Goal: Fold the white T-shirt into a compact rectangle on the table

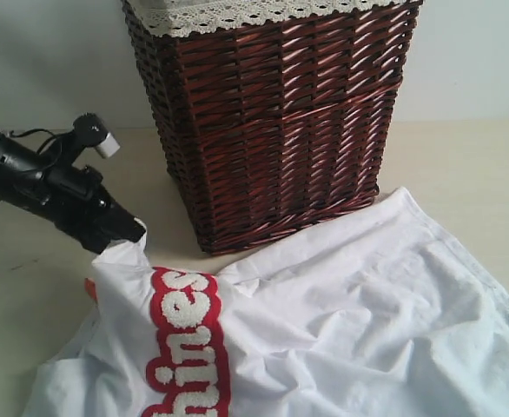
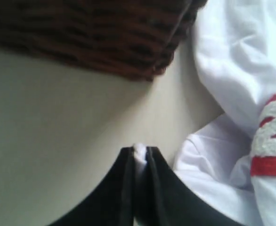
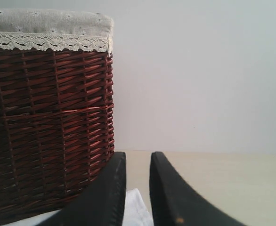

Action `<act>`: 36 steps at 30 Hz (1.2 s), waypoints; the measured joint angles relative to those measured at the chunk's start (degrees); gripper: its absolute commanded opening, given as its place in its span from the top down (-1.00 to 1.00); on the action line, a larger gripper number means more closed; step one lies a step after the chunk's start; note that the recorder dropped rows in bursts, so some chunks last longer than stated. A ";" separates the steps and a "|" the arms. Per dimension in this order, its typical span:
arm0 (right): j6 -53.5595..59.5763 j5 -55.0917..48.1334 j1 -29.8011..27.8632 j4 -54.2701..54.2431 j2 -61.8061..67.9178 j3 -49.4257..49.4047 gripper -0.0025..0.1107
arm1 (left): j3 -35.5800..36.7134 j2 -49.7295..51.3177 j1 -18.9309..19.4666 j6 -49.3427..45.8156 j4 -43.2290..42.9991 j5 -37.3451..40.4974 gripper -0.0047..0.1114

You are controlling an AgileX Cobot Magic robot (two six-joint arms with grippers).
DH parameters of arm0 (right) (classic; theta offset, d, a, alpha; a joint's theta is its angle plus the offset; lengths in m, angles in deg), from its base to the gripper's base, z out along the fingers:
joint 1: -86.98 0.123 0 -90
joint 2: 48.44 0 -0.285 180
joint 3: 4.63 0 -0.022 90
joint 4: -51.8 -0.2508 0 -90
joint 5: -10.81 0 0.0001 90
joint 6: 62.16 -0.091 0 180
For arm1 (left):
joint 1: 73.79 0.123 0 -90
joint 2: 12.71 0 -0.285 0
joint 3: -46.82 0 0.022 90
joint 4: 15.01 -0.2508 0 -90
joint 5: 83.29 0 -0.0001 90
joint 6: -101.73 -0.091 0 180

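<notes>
The white T-shirt (image 1: pixel 350 313) lies crumpled on the table (image 1: pixel 463 165) in front of the basket, its red band of white lettering (image 1: pixel 185 330) at the left. A speck of orange (image 1: pixel 89 287) shows at the shirt's left edge. My left gripper (image 1: pixel 137 228) is shut on a raised peak of the shirt; a nub of white cloth sticks out between the closed fingertips (image 2: pixel 139 149). My right gripper (image 3: pixel 138 157) is out of the exterior view. Its fingers stand a narrow gap apart, well above the table, with a bit of the shirt (image 3: pixel 135 207) showing below the gap.
A tall dark red-brown wicker basket (image 1: pixel 272 122) with a white lace rim (image 3: pixel 48 117) stands just behind the shirt, close to both grippers (image 2: pixel 91 33). Bare table (image 2: pixel 58 132) shows left of the basket and to its right (image 3: pixel 232 179).
</notes>
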 measured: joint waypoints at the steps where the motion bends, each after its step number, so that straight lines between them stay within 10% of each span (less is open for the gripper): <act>1: 0.00 0.00 0.00 0.00 0.00 0.00 0.60 | -0.27 -0.66 0.00 -2.73 2.09 0.13 0.92; 14: 0.00 0.00 0.00 0.00 0.00 0.00 0.60 | -0.38 -12.19 0.00 -21.20 -4.70 8.36 0.92; 19: 0.00 0.12 0.00 0.00 0.00 0.00 0.60 | 1.09 -15.49 0.00 -19.25 -16.54 23.13 0.92; 36: 0.00 0.12 0.00 0.00 0.00 0.00 0.60 | 18.47 -16.89 0.00 -8.53 -23.79 24.81 0.92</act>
